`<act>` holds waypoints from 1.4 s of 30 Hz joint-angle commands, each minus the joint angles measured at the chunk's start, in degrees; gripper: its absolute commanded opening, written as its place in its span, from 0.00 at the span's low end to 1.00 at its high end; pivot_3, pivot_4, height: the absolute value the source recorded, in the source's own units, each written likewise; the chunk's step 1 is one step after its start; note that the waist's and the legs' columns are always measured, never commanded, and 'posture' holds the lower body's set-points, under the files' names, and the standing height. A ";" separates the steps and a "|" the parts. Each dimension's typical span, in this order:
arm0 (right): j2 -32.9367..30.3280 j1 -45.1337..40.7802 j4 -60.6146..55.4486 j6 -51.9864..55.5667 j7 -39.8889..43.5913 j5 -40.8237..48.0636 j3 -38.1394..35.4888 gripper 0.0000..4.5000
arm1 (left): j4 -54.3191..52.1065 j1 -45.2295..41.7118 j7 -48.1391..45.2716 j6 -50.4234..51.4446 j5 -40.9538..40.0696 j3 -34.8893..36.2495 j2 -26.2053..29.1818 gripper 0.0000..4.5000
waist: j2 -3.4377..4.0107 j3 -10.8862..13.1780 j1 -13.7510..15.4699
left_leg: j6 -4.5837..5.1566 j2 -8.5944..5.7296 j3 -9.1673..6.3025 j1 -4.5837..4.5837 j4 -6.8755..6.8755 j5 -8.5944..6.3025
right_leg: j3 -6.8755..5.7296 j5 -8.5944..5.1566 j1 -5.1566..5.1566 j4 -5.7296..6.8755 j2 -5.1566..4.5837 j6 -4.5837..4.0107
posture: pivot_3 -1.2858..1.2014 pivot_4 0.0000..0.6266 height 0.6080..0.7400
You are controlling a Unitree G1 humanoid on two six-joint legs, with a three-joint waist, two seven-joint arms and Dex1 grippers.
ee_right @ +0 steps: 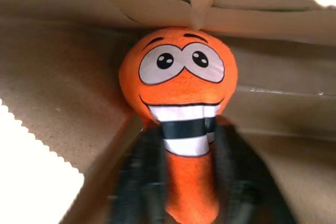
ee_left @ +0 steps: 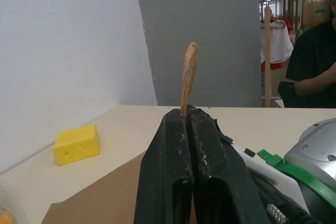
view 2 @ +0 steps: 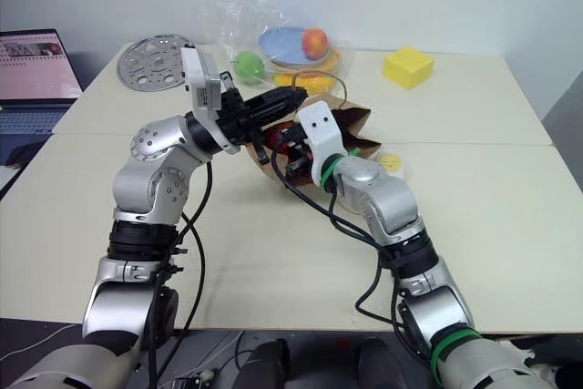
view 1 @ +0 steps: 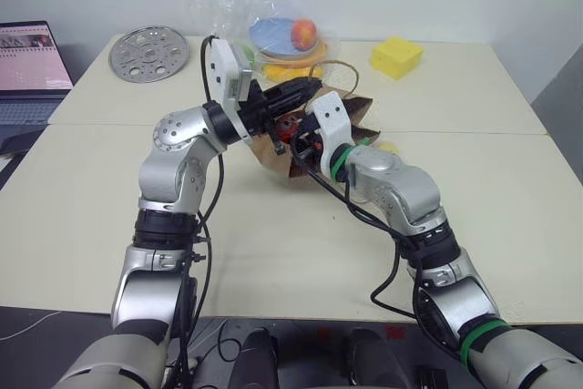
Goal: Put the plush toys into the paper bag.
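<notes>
Looking across the pale cream tables point(view 1: 273, 252) pushed together against a plain white wall, we see at the far left a laptop point(view 1: 32, 70) with its screen lit, its text too small to read, then a round perforated metal disc point(view 1: 148, 54), a clear crinkly plastic bag point(view 1: 228, 8) with a blue plate point(view 1: 273, 35) and a red-orange fruit point(view 1: 303, 35), and a yellow sponge-like block point(view 1: 396, 56) near the far right edge. In the left wrist view a person in a black top sits in the room beyond the table. Our left gripper point(ee_left: 185, 124) has its two black fingers pressed together on the tan string handle point(ee_left: 188, 77) of the brown paper bag point(view 1: 273, 154), which sits at the middle of the table. Our right gripper point(ee_right: 189, 182) reaches into the bag's mouth; its fingers stand a little apart on either side of the orange carrot plush point(ee_right: 178, 93), whose grinning face looks up from inside the bag, and we cannot tell whether they grip it or only flank it. Just right of the bag, part of a white-and-yellow toy point(view 2: 392, 164) lies on the table. We find no readable labels.
</notes>
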 commanded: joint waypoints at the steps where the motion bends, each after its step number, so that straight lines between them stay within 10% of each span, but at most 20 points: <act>1: -1.17 1.50 -6.86 -0.95 2.04 1.37 -2.28 0.53 | -2.63 -0.01 0.55 0.01 -0.72 0.69 0.47 0.00 | 0.00 0.00 -0.02 | 0.00 0.00 0.00 0.00 0.00 0.00 | 0.00 0.00 0.00 0.00 0.00 0.00 | 0.52 0.24 1.00; 7: -2.95 5.03 -15.12 -0.98 1.88 2.51 -6.08 0.99 | -2.34 -0.21 0.37 0.01 -0.66 0.72 0.52 0.00 | 0.00 0.00 -0.06 | 0.00 0.00 0.00 0.00 0.00 0.00 | 0.00 0.00 -0.01 0.01 0.00 0.00 | 0.52 0.24 1.00; 21: -15.35 20.51 -21.65 -1.75 -4.61 -3.43 -18.31 0.99 | -1.42 -0.65 -1.54 -0.40 -1.23 1.16 1.77 0.00 | -0.01 0.00 0.36 | 0.00 -0.01 0.03 0.00 0.01 0.00 | 0.02 0.00 0.04 -0.03 -0.01 0.00 | 0.52 0.24 1.00; 42: -9.58 18.76 -3.40 -9.53 -3.06 -5.10 -14.95 0.92 | -2.51 -0.37 -0.93 0.01 -0.99 1.44 3.26 0.00 | 0.01 0.00 -0.10 | 0.00 -0.01 0.06 0.02 0.00 0.00 | 0.06 0.00 0.01 -0.02 0.00 0.00 | 0.52 0.24 1.00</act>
